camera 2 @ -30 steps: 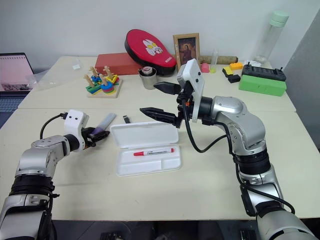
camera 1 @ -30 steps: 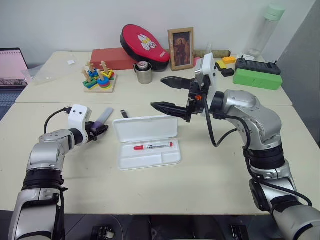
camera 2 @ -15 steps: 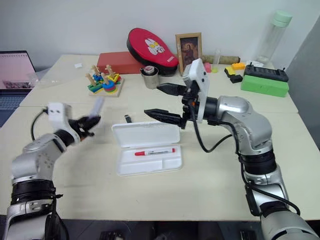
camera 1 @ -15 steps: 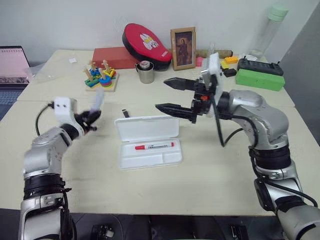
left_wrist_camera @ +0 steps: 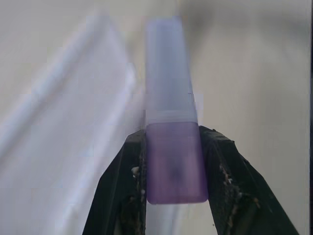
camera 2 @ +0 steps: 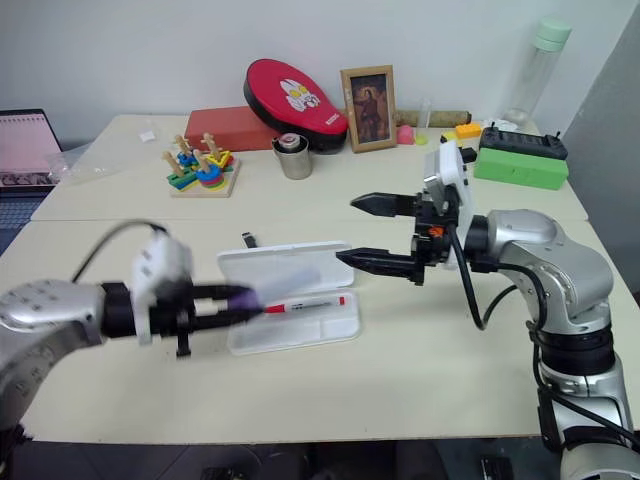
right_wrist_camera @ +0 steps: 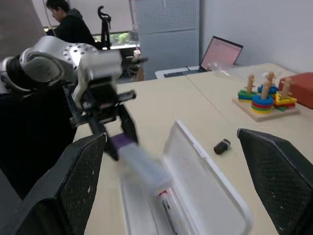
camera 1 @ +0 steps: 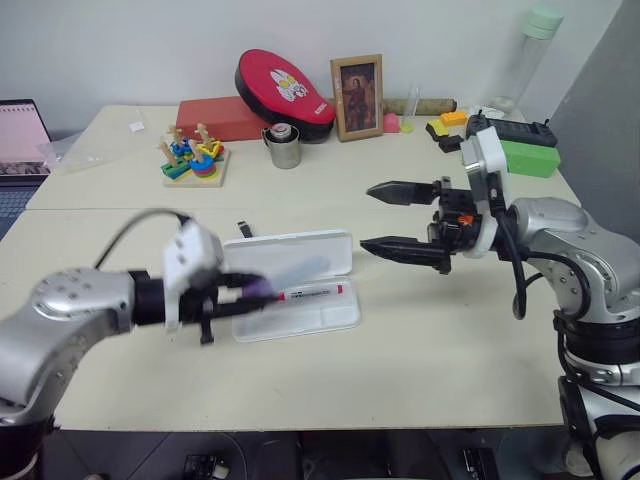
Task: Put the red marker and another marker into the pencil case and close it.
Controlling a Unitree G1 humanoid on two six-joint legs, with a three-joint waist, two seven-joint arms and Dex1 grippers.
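The left gripper (left_wrist_camera: 173, 161) is clamped on the lilac highlighter (left_wrist_camera: 171, 132). The darker purple end sits between the two black fingers (left_wrist_camera: 122, 191); the pale translucent end projects past the fingertips over the pencil case (camera 1: 300, 255). The case lies open on the table (camera 1: 450, 340), lid back. The red marker (camera 1: 308, 293) lies inside its tray. The right gripper (camera 1: 385, 215) hangs level beside the case, jaws spread wide, holding nothing.
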